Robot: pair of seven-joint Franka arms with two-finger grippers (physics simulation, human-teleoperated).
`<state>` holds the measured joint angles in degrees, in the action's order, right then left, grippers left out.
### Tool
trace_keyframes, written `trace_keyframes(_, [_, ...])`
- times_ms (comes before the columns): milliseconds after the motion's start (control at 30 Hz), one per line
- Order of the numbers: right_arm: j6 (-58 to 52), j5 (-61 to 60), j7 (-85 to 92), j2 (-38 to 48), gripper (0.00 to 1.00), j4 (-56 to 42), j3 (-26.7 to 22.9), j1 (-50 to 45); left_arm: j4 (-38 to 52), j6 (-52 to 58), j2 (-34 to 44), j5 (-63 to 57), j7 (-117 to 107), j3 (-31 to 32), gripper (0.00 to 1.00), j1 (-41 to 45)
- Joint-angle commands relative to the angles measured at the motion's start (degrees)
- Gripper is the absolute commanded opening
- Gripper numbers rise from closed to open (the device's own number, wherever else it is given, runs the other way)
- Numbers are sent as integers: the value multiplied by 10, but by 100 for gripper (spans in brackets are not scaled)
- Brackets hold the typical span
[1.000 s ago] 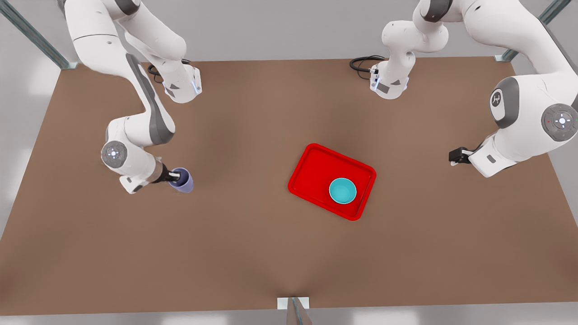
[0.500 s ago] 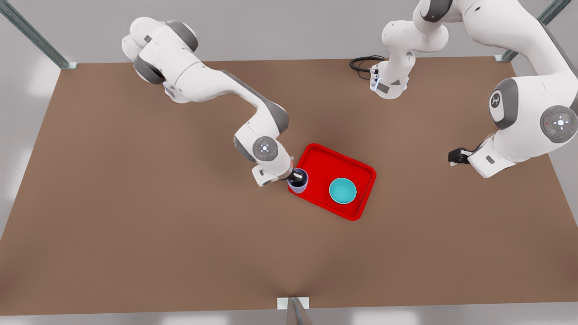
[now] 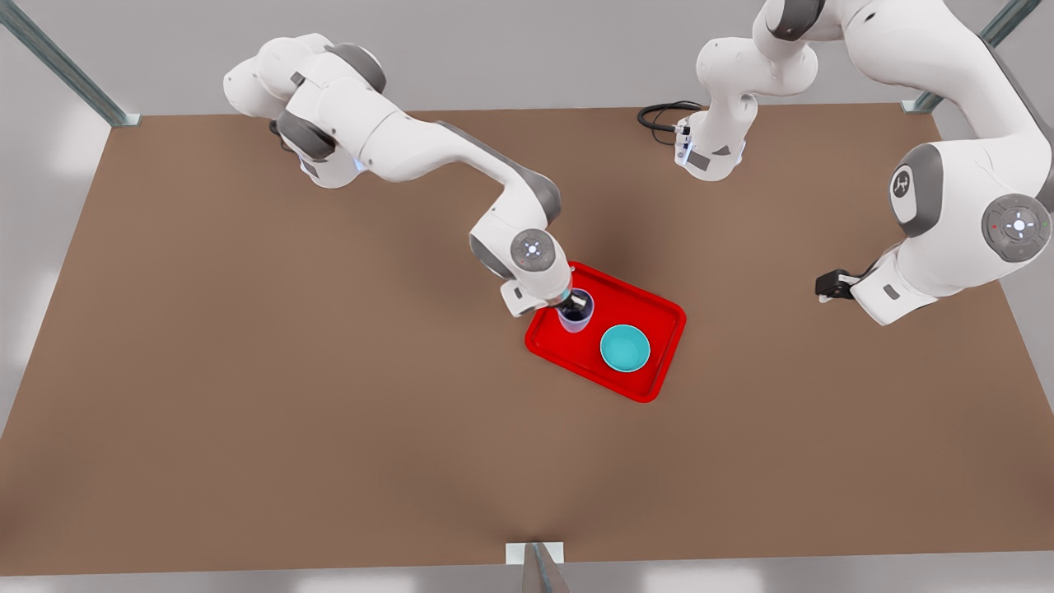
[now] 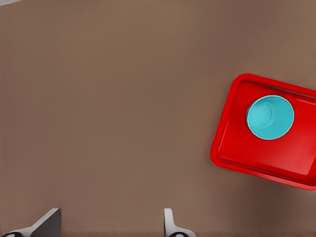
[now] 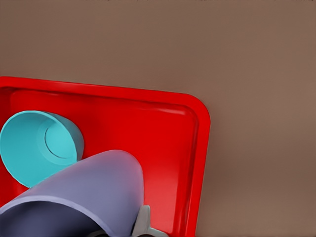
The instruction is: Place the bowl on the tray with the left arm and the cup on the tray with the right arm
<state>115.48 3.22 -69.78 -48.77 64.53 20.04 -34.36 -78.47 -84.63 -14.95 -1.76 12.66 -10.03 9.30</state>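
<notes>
Front view: right gripper [image 3: 574,310] pinches the cup [image 3: 577,313] by its rim, one finger inside, and holds it over the tray [image 3: 650,380] near the corner on the front view's left. The bowl [image 3: 625,347] already sits on the tray, just beside the cup toward the front view's right. Judgement: the drop must go straight down, with the bowl close on that one side. Left gripper [image 3: 830,285] waits well apart from the tray, fingers [image 4: 169,220] spread and holding nothing.
</notes>
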Motion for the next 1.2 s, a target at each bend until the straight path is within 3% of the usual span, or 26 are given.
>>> trace_keyframes(0, [-3, 2, -1, 0, 21, 1, 0, 0, 0, 0, 0, 0, 0, 0, 100, 0])
trace_keyframes(333, [37, 6, 5, -34, 21, 5, -13, -8, -9, -4, -5, 0, 0, -1, 100, -1])
trace_keyframes(400, [36, 7, 6, -35, 50, 5, -13, -8, -11, -4, -5, 0, 0, -1, 100, -1])
trace_keyframes(567, [37, 8, 6, -36, 72, 5, -13, -8, -18, -3, -5, 0, 0, -1, 100, -1])
trace_keyframes(633, [37, 7, 5, -37, 90, 5, -13, -9, -18, -3, -5, 0, 0, -1, 100, -2])
trace_keyframes(900, [37, 11, 5, -36, 93, 7, -14, -8, -18, 0, -4, 0, 0, -1, 100, -2])
trace_keyframes(967, [36, 10, 5, -34, 100, 4, -13, -6, -18, -3, -3, 0, 0, -1, 100, -2])
trace_keyframes(1067, [-116, 3, 33, 81, 100, -1, -5, 74, -18, -3, -4, 0, 0, -2, 100, -3])
trace_keyframes(1133, [-245, 1, 311, 170, 100, 0, -8, 204, -18, -11, -5, 0, 1, -2, 100, -3])
trace_keyframes(1167, [-261, -1, 516, 252, 100, 59, -25, 294, -18, -12, -5, 0, 1, -2, 100, -3])
